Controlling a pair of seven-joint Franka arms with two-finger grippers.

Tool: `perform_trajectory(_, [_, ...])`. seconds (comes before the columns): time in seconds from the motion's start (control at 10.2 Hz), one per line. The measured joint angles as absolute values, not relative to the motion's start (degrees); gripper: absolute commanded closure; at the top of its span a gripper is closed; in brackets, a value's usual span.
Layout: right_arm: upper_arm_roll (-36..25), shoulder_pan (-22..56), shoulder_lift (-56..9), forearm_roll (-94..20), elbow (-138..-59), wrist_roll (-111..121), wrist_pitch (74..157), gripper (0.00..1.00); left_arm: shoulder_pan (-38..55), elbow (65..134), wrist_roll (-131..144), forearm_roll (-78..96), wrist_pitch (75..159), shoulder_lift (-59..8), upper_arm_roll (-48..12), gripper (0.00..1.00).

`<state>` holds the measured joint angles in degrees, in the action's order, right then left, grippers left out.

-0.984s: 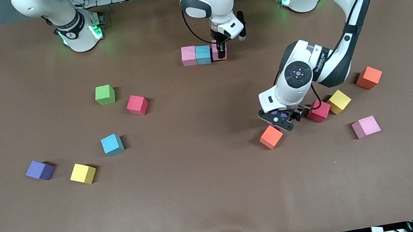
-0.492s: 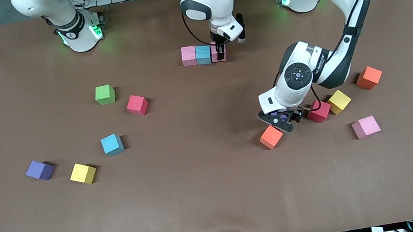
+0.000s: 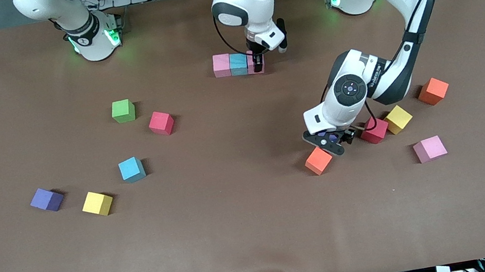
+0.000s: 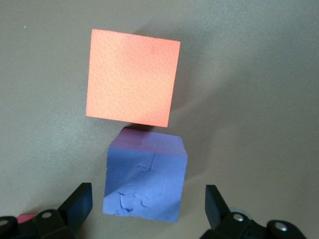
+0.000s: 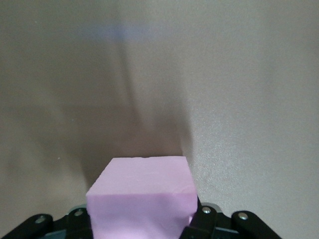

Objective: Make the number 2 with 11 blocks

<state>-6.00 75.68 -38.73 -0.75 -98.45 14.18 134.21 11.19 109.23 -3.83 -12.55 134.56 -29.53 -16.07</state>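
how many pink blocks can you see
3. Two sit in the row of three: one pink block at the right arm's end, one clamped in the right gripper. A loose one lies toward the left arm's end.

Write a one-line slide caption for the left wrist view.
Open left gripper straddles a purple cube resting on the brown table, with an orange cube beside it.

The table [image 3: 239,235] was plain brown. On it sat matte cubes: a pink-blue-pink row [image 3: 238,64], a green cube [image 3: 123,110], a purple cube [image 4: 145,180], and an orange cube [image 3: 318,160]; others were red, yellow, blue and pink. The arms were white.
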Motion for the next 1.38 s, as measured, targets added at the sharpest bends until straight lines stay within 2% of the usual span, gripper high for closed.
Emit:
perform_trajectory(0.3, [-6.0, 75.68, -38.81, -0.75, -98.44, 14.18, 134.22, 0.4, 11.19, 109.13, -3.83, -12.55, 134.64, -29.77, -16.07, 0.0])
perform_trajectory(0.49, [-6.0, 75.68, -38.88, -0.75, -98.42, 14.18, 134.23, 0.08, 11.19, 108.92, -3.83, -12.84, 134.68, -29.85, -16.07, 0.0])
perform_trajectory(0.59, [-6.01, 75.68, -38.91, -0.75, -98.39, 14.18, 134.23, 0.0, 11.19, 108.73, -3.83, -13.35, 134.68, -29.98, -16.07, 0.0])
perform_trajectory(1.38, [-6.16, 75.41, -38.95, -0.75, -97.88, 14.18, 134.23, 0.0, 11.19, 107.74, -3.83, -14.12, 134.72, -31.13, -16.06, 0.0])
